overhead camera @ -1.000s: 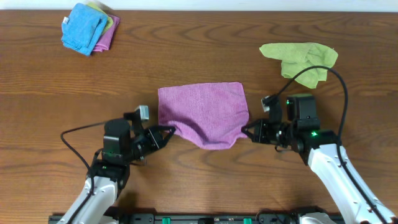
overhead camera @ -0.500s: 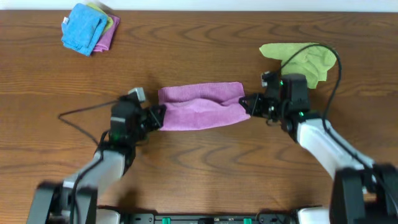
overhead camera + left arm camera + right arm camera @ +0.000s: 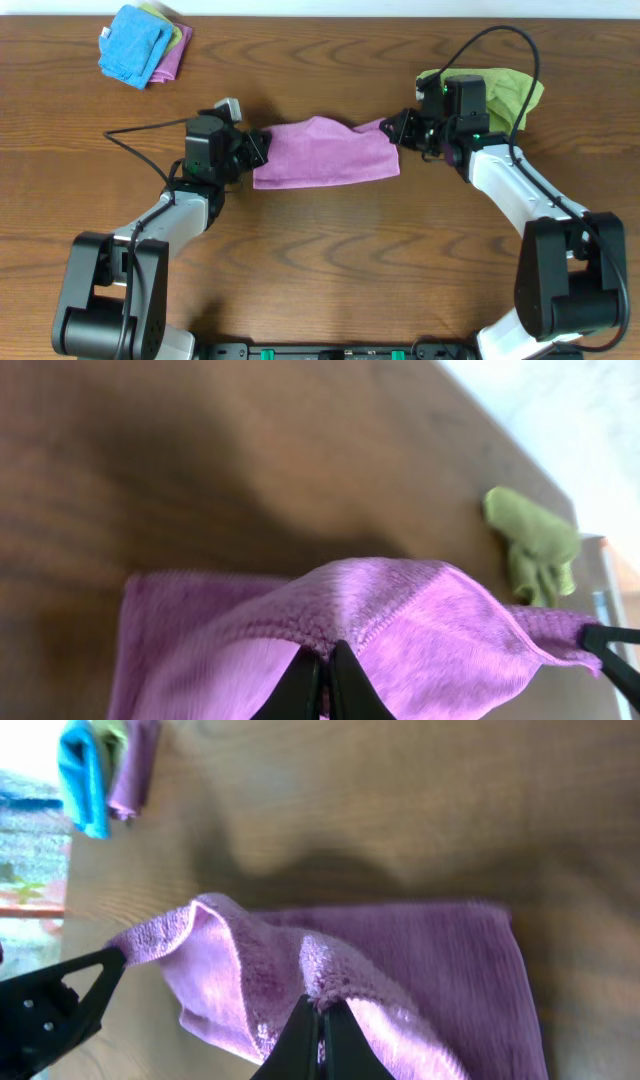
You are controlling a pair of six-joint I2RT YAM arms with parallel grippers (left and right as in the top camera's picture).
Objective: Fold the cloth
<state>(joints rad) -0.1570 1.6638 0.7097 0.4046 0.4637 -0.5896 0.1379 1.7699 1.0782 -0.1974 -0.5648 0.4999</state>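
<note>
Table (image 3: 320, 260): arms outstretched; left gripper (image 3: 258, 148), right gripper (image 3: 393, 128) pinch purple cloth (image 3: 325, 155) corners, seemingly raised.

From overhead, the right arm (image 3: 505, 185) is covering part of the green cloth (image 3: 505, 88). In the stack of cloths (image 3: 140, 45) at the far left, the blue top one is hiding most of those beneath. The purple cloth (image 3: 325, 155) is lying doubled, its upper layer concealing the lower. In the left wrist view, the left pincer (image 3: 322, 660) is running off the bottom edge, its tips sinking out of sight into the cloth's raised fold, and the near worktop (image 3: 120, 450) is blurring. In the right wrist view, the right pincer (image 3: 320, 1020) is likewise being cropped at the bottom, and the other pincer is being cut by the left edge.
</note>
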